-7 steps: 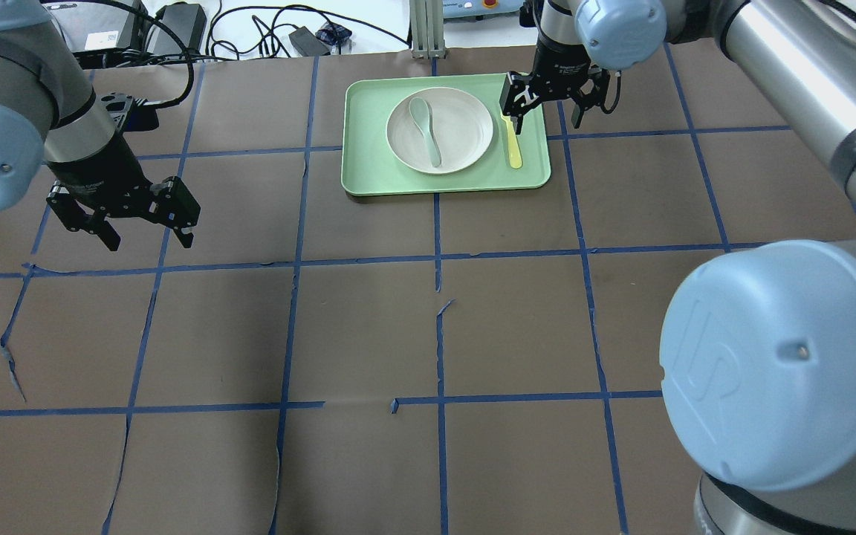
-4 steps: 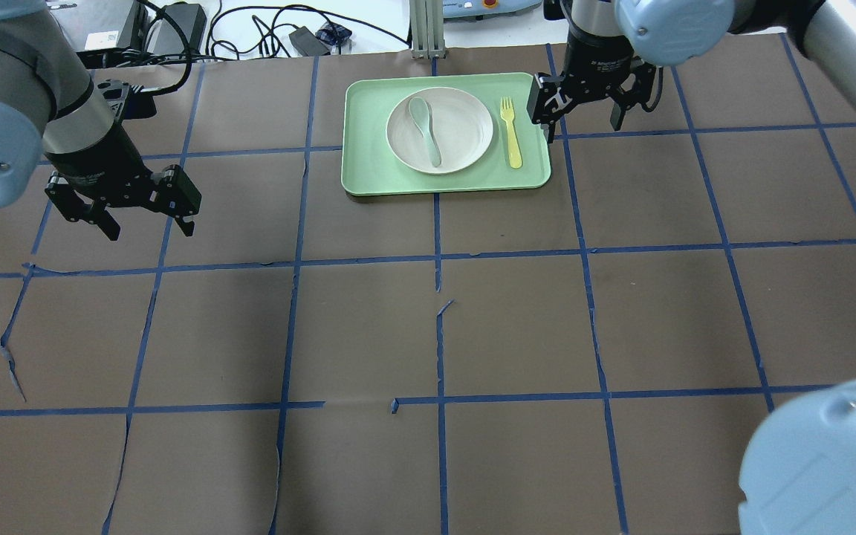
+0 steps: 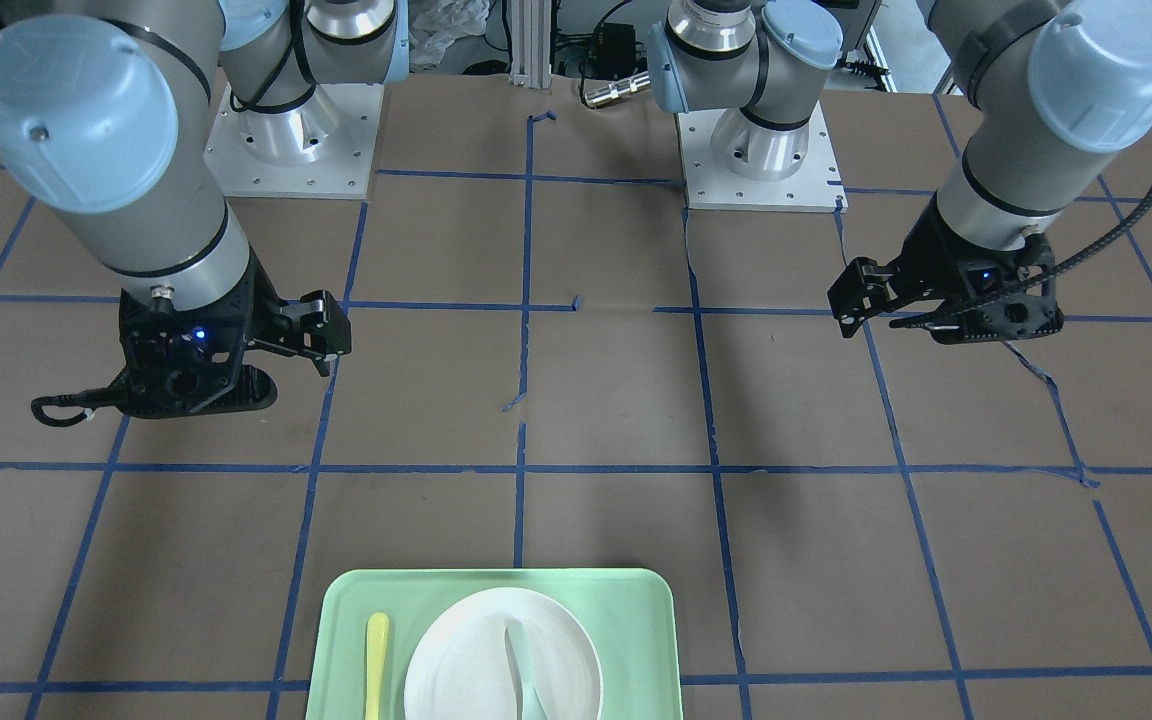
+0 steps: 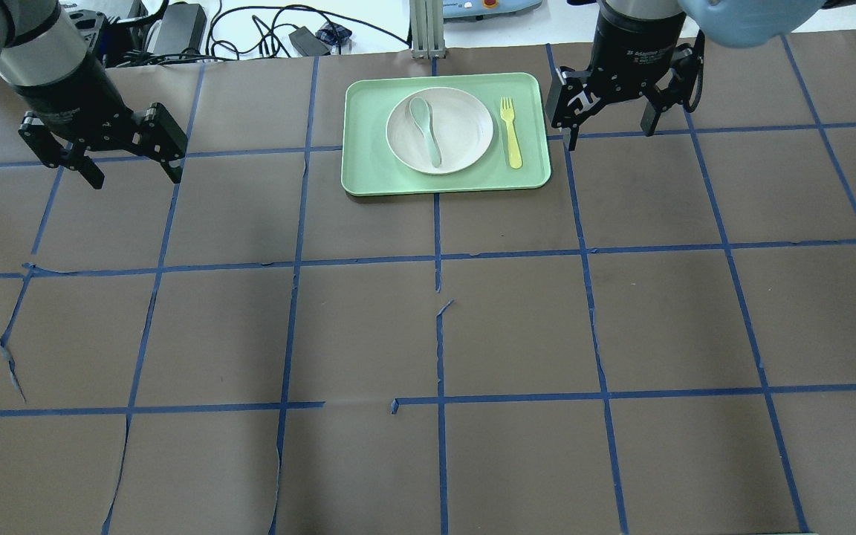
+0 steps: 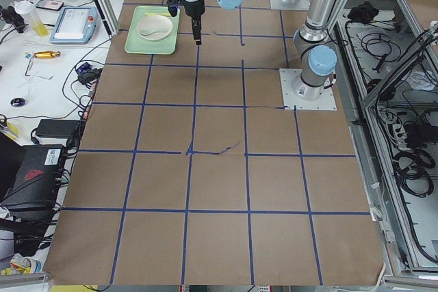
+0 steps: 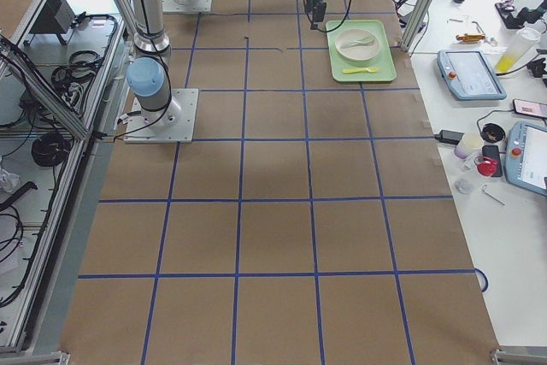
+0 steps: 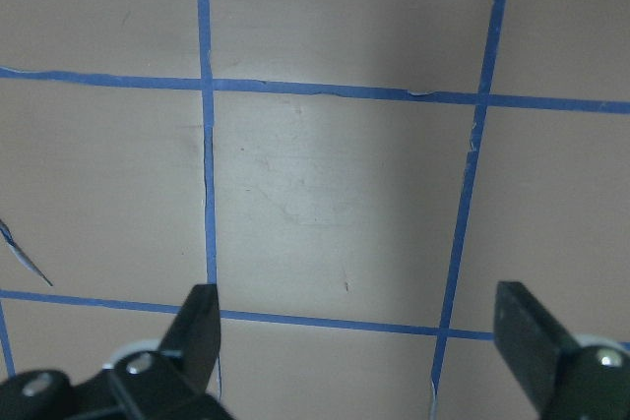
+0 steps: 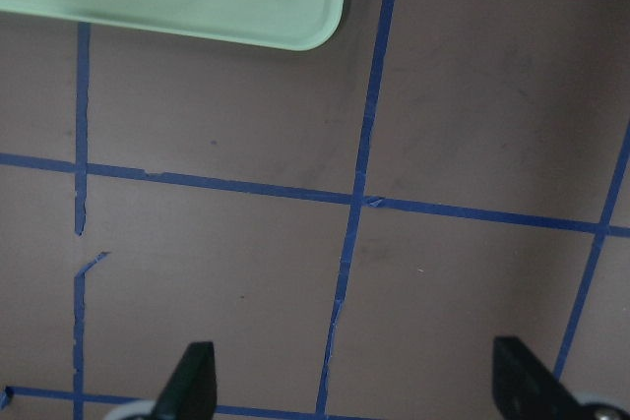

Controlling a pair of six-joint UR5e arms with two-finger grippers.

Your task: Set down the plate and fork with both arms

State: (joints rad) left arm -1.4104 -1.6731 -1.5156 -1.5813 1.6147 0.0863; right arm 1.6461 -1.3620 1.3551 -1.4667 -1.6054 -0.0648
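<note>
One plate (image 4: 465, 126), spoon (image 4: 426, 131) in it, and one fork (image 4: 510, 134) at its 3 o'clock lie on the green tray (image 4: 368, 152); placement judged done. Both wide and empty: right hand (image 4: 608, 131) just beside the tray at 3 o'clock, left hand (image 4: 134, 177) well apart at 9 o'clock; advised to withdraw high, no nudging. Brown-paper table (image 4: 435, 334), blue tape grid, torn in spots; cables (image 4: 264, 30) at 12 o'clock.

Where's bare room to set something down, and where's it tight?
Free: the brown paper on the robot's side of the tray, and the squares between tray and left arm. On the tray, just the strip beside the plate away from the fork. Tight: the fork's side, where the right arm, jaws open, hangs just off the tray edge.
</note>
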